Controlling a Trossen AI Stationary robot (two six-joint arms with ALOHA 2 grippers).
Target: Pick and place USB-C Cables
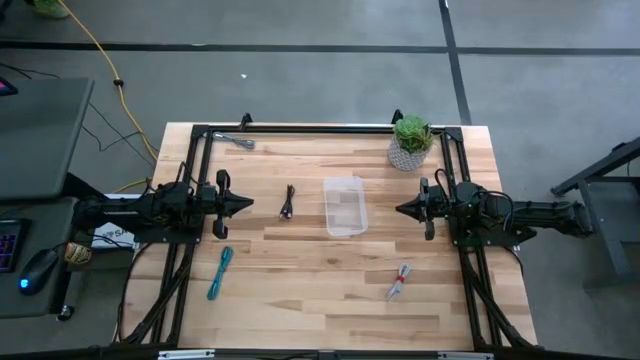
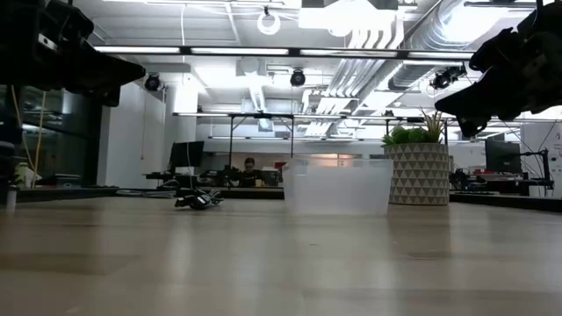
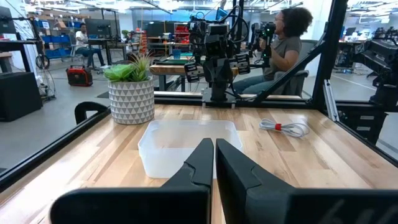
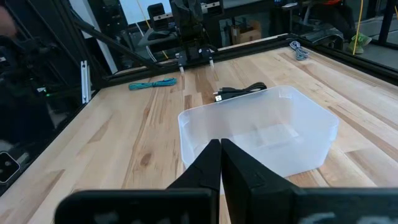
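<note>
Several USB-C cables lie flat on the wooden table. A black one rests left of the clear tub; a teal-blue one is near the front left. A red-and-white one lies front right, and a silvery grey one sits at the far left corner. My left gripper hovers shut at the table's left, pointing level at the tub. My right gripper hovers shut at the right, facing it. In the right wrist view the black cable lies just beyond the tub.
A potted green plant in a patterned white pot stands at the far right. A black frame rail runs along the far edge. A yellow cord trails on the floor beyond the table. Bare wood lies along the near edge.
</note>
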